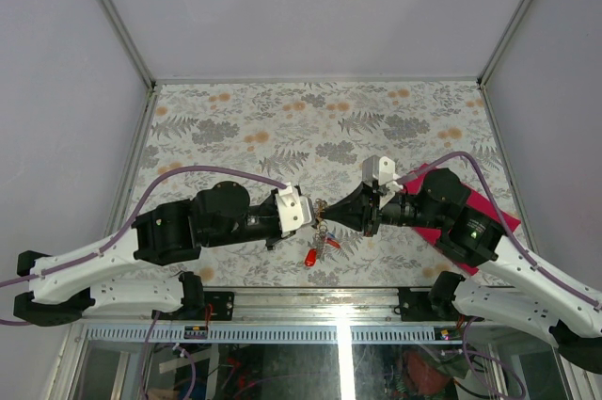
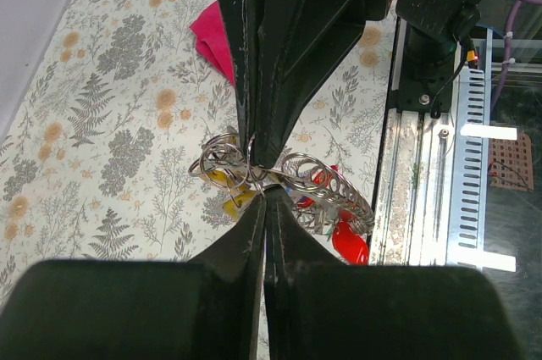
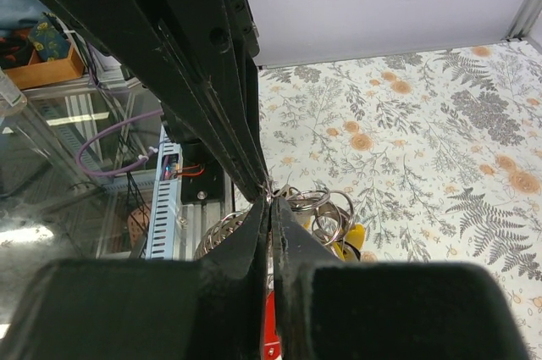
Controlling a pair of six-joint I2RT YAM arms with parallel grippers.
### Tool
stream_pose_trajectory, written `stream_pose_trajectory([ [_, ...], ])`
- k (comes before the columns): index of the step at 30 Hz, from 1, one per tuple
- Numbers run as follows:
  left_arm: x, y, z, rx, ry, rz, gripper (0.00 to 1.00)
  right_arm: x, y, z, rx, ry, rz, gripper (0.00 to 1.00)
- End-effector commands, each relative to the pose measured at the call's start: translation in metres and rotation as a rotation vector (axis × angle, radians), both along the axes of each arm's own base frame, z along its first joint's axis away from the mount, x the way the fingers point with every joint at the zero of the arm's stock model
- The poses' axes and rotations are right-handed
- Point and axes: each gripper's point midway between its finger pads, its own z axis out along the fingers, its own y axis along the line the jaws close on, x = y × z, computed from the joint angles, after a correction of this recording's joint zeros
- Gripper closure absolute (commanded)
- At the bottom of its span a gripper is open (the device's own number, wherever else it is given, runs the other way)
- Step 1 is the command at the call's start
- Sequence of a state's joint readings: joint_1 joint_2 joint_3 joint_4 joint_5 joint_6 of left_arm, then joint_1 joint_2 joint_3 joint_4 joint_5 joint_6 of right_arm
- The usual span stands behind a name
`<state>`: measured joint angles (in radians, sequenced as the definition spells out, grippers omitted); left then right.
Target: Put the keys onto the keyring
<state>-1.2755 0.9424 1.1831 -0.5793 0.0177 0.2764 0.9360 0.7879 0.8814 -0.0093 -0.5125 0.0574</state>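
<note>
Both grippers meet tip to tip above the near middle of the table. My left gripper (image 1: 317,206) is shut, its tips (image 2: 264,194) pinching the thin wire of the keyring (image 2: 318,182), a cluster of silvery loops. My right gripper (image 1: 331,211) is shut too, its tips (image 3: 272,204) on the same keyring (image 3: 326,207) from the opposite side. The keys (image 1: 325,238) dangle under the two tips. A red head (image 2: 349,244), a yellow head (image 2: 225,179) and a bit of blue (image 2: 305,202) show. The yellow head (image 3: 350,240) and a red head (image 3: 270,326) also show in the right wrist view.
A magenta cloth (image 1: 491,216) lies under the right arm, also visible as the cloth (image 2: 215,36) in the left wrist view. The floral table top (image 1: 282,127) stretches behind the arms. The metal frame rail (image 1: 339,298) runs along the near edge, close below the keys.
</note>
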Motion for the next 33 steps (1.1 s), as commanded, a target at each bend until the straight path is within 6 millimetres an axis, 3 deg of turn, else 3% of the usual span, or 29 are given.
stream_pose_trajectory([
  [1,-0.004,0.001,0.0,0.016,0.0,-0.015,1.0,0.007,-0.007,0.064,0.205,-0.114,-0.067,1.0],
  [9,0.003,0.003,0.022,-0.097,-0.025,0.031,1.0,0.011,-0.01,0.073,0.35,-0.068,-0.105,1.0],
  [17,0.003,0.002,0.032,-0.158,-0.018,0.046,1.0,0.009,-0.018,0.09,0.573,-0.017,-0.097,1.0],
  [27,0.002,0.015,0.072,-0.321,-0.037,0.068,0.75,-0.006,-0.022,0.096,0.551,-0.138,-0.043,1.0],
  [33,-0.004,0.021,0.108,-0.491,-0.052,0.052,0.72,-0.013,-0.02,0.095,0.499,-0.197,-0.008,1.0],
])
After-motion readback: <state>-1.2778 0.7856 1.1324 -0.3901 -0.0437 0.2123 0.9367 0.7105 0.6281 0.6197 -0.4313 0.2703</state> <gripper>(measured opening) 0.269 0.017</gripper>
